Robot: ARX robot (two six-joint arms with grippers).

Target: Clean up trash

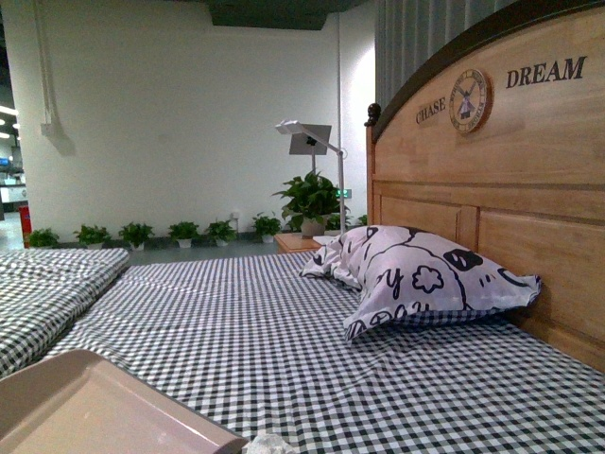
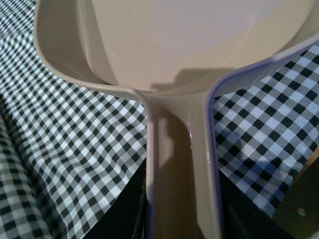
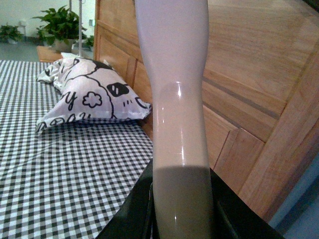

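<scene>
A small wad of white tissue, the trash (image 1: pixel 269 443), peeks in at the bottom edge of the front view, on the checked bed right beside the dustpan's corner. The pale beige dustpan (image 1: pixel 85 407) fills the lower left of the front view. My left gripper (image 2: pixel 182 219) is shut on the dustpan's handle (image 2: pixel 182 164); its pan (image 2: pixel 189 40) is held above the checked sheet and looks empty. My right gripper (image 3: pixel 182 219) is shut on the pale brush handle (image 3: pixel 177 99), which stands upright near the headboard. The bristles are out of view.
A white pillow with black doodles (image 1: pixel 425 274) lies against the wooden headboard (image 1: pixel 501 161) at the right. A folded checked quilt (image 1: pixel 47 284) lies on the bed to the left. Potted plants (image 1: pixel 307 199) and a lamp stand behind the bed.
</scene>
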